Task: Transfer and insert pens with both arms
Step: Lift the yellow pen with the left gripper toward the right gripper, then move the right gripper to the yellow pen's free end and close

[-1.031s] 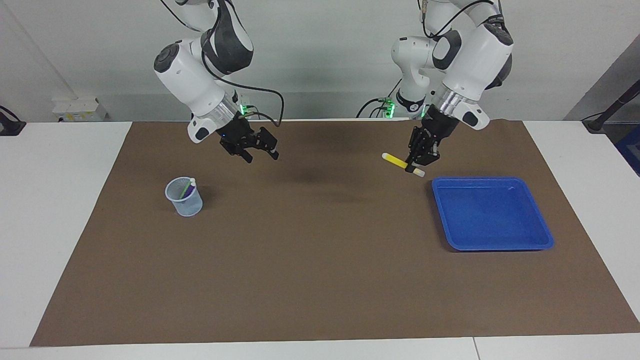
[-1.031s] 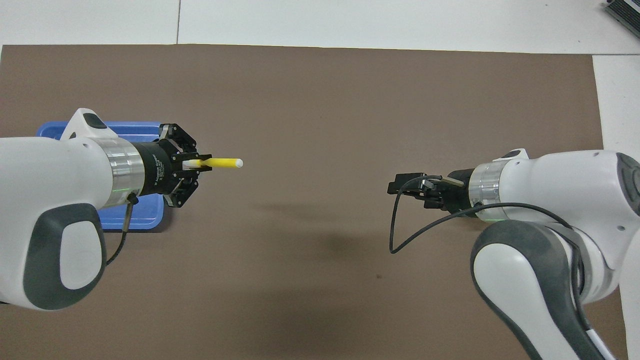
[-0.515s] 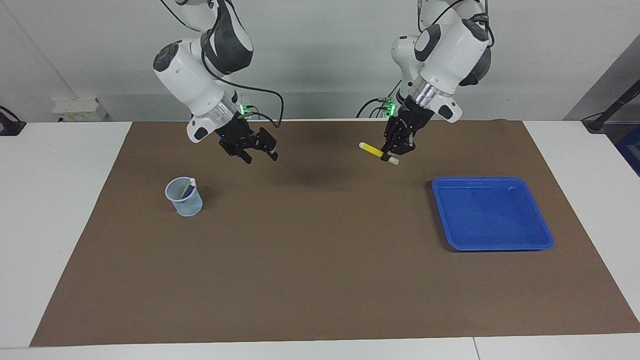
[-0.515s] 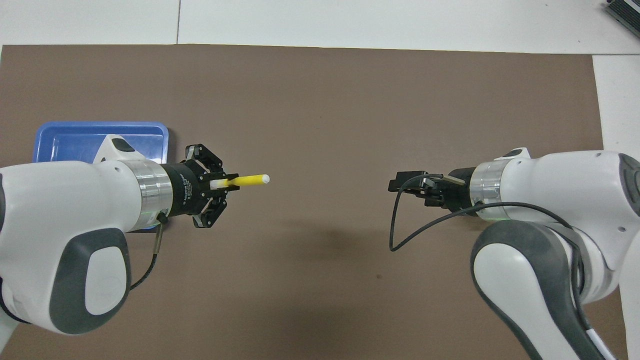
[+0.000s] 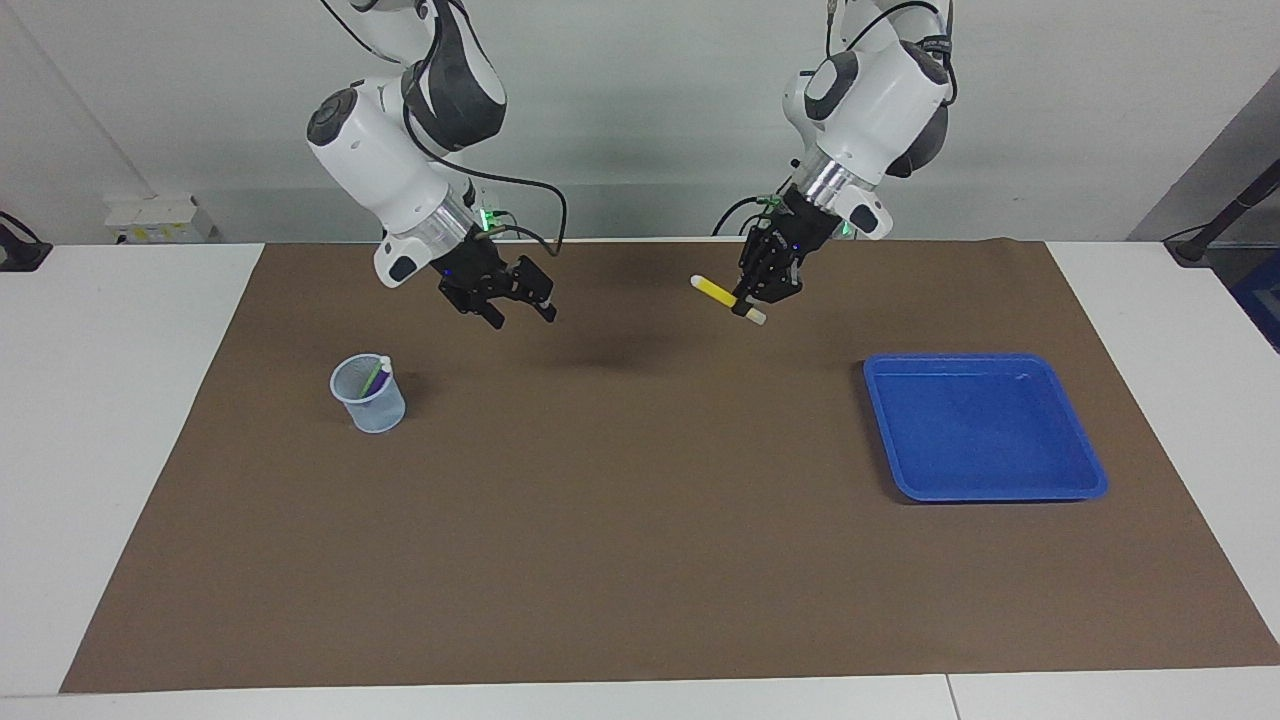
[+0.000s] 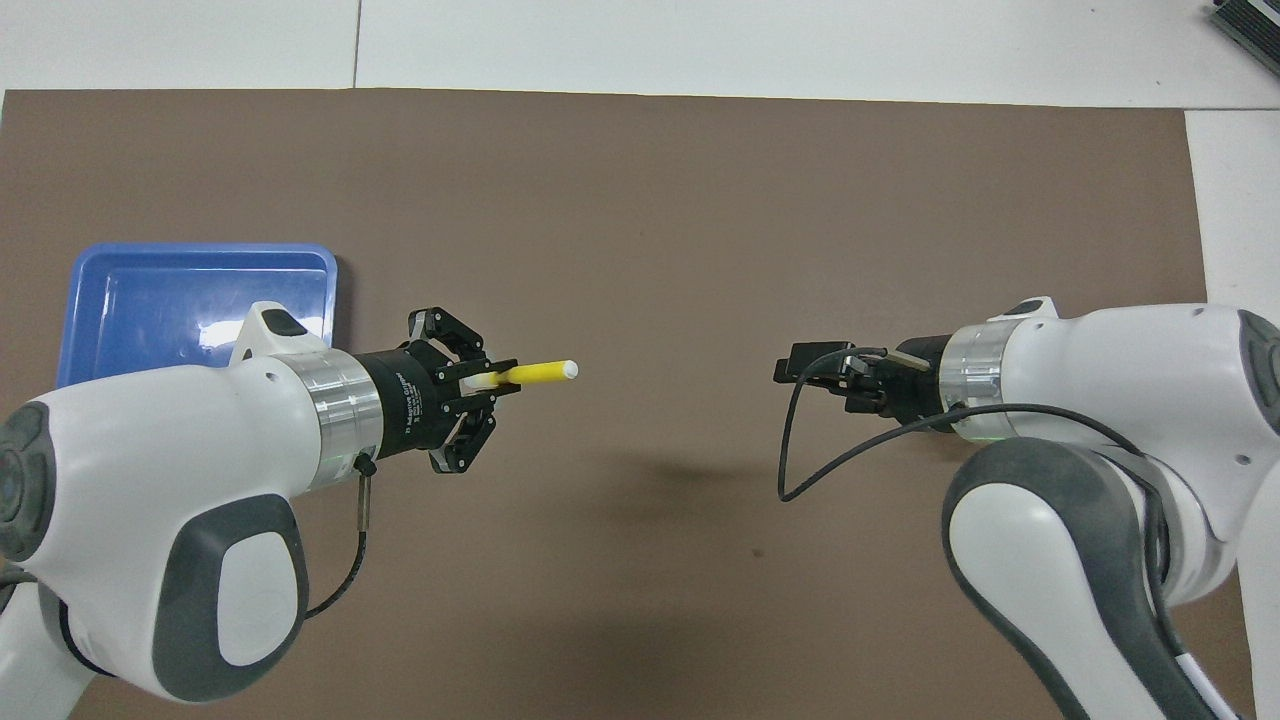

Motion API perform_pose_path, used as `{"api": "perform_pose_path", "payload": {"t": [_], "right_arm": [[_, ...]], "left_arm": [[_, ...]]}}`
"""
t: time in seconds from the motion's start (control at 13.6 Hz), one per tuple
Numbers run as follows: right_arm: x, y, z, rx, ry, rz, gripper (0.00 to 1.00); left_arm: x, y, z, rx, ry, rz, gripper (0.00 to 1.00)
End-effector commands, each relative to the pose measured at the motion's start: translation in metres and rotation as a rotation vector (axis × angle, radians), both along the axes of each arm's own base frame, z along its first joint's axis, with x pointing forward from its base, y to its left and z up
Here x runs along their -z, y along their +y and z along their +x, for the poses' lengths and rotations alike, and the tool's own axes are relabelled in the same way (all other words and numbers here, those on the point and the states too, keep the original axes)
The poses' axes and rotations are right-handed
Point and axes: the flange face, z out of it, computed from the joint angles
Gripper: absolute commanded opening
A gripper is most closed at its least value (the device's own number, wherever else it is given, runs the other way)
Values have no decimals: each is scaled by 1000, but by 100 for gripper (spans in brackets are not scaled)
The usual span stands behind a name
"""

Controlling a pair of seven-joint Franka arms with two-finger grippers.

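Over the mat's middle, left pincer [image 5: 757, 297] clamping yellow pen [image 5: 722, 294] has neared spread right pincer [image 5: 520, 309].

Bright, even light from above; a soft blurred shadow lies on the brown mat [image 5: 640, 560] between the two grippers. Glare streaks the blue tray [image 6: 110, 300] beside the left gripper.

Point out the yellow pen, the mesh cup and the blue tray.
yellow pen [image 5: 716, 290], facing view, on its yellow barrel, clear of the left gripper.
mesh cup [image 5: 372, 405], facing view, on its outer wall below the rim.
blue tray [image 5: 985, 425], facing view, on its bare floor.
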Motion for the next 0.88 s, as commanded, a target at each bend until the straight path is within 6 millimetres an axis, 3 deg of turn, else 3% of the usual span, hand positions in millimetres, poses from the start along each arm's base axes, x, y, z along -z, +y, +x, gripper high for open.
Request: {"api": "perform_pose_path", "payload": {"t": [0.0,0.15,0.44,0.81], "right_arm": [[-1,0,0,33,-4,36,96],[-11,13,1,85,16,109,96],[-25,80,-8,244,1,167,95],[-36,135,-23,376,-7,240,95]], "left_arm": [[-1,-1,-15,-13,-2,-22,0],[2,-5,-18,-17,6,-24,0],[5,-6,-28,-23,13,-24,0],[2,-4,-31,-25,7,-26,0]]}}
